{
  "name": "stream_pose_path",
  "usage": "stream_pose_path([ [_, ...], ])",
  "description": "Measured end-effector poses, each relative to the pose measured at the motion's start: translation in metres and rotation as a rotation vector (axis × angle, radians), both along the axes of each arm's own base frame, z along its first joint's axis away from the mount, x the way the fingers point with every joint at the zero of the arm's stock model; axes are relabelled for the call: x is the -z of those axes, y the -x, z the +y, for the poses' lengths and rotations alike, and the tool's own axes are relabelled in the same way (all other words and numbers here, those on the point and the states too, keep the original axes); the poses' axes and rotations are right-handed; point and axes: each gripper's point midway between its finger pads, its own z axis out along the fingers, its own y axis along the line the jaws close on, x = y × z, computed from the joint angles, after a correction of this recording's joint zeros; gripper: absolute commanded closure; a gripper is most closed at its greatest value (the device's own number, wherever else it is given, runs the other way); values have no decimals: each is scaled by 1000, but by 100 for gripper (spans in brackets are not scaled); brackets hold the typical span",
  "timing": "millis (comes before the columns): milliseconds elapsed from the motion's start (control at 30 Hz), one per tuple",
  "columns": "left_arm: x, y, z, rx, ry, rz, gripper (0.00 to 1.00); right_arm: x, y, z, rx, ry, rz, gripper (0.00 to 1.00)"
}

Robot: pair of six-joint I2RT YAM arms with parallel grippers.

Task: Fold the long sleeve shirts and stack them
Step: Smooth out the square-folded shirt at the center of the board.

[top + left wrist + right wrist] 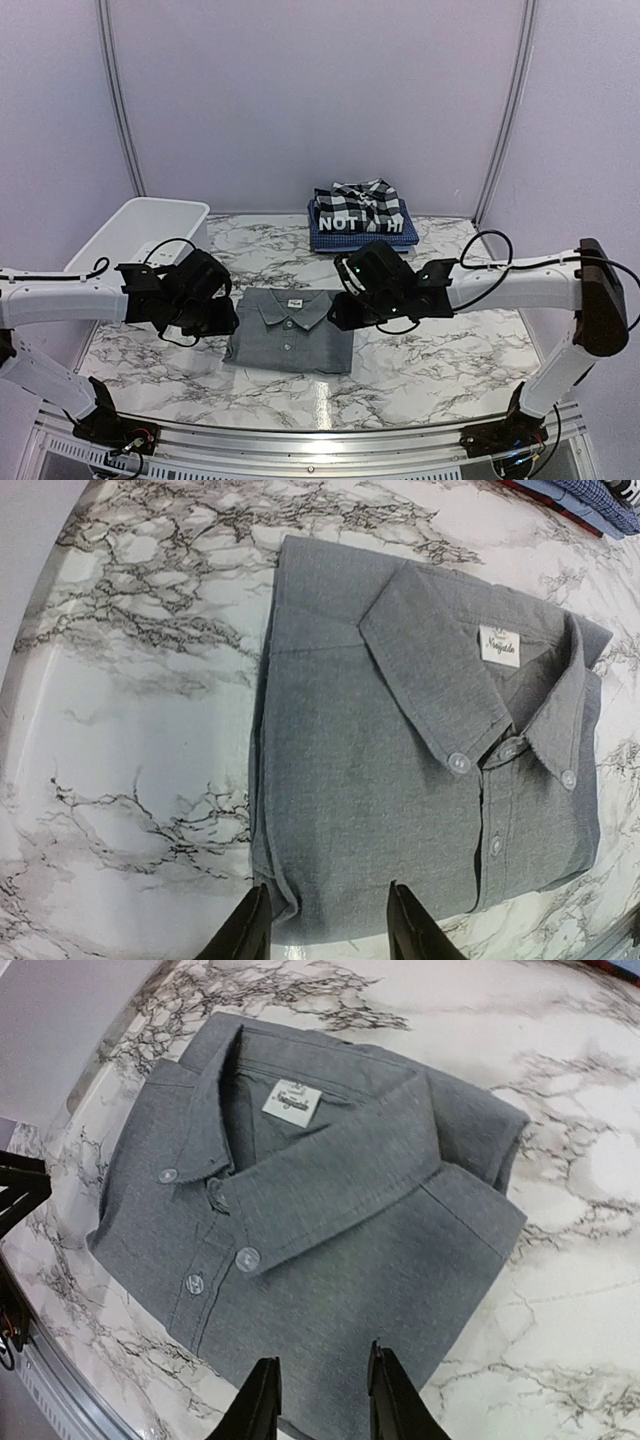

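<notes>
The folded grey button-up shirt point(290, 330) lies near-centre on the marble table point(450, 350). The left gripper point(328, 890) and right gripper point(322, 1356) flank it, fingers spread, pinching nothing.

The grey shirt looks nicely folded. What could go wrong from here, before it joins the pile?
1. The left gripper and right gripper stand open over the side edges of the grey shirt; a finger could snag a layer and pull the fold apart.
2. Carried to the stack of folded shirts at the back, the limp cloth might sag open or land crooked.
</notes>
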Motion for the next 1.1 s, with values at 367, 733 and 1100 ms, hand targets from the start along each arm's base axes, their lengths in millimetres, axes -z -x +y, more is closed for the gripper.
stream_pose_path([
  [367,9,-25,-25,62,-36,13,59,52,-101,9,87,34,5,81],
  [733,64,-6,-6,62,-86,109,75,82,-139,-5,126,30,53,77],
  [1100,76,19,22,21,-78,126,79,73,-141,-7,105,50,38,69],
])
